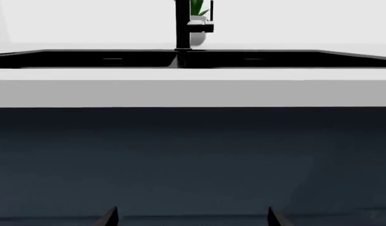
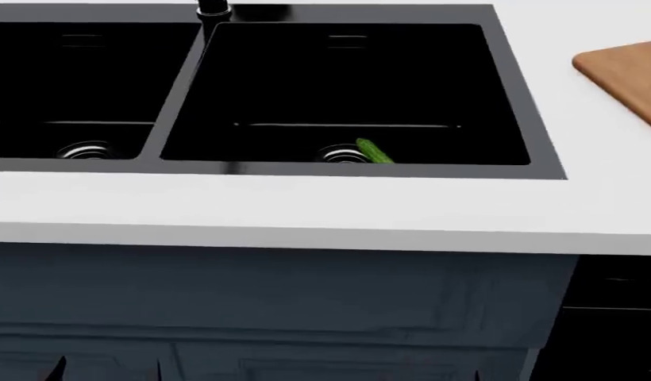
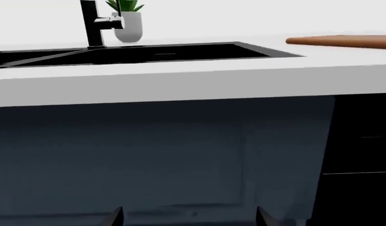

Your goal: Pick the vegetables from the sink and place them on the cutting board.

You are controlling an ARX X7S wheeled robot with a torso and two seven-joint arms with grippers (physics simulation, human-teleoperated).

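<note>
Both pincers low, below counter height, facing the dark cabinet front. Left gripper (image 1: 191, 217): only two dark fingertips show at the bottom edge of its wrist view, set well apart, so I read it as spread and empty. Right gripper (image 3: 188, 217): same picture, tips apart, nothing between them.

Outward: white countertop (image 2: 304, 206) above both, then the sink (image 2: 537, 103) across the upper frame of the head view. Cucumber (image 2: 375, 151) lies in the right basin, lower middle, beside the round drain (image 2: 341, 155), partly hidden by the front rim. Tomato not visible from here. Cutting board (image 2: 627, 71) at the upper right edge, on the counter, empty as far as I can see.

Handling, my guess: cucumber stiff, light, bumpy skin gives purchase; take it across mid-length from above. It may roll on the basin floor.
</note>
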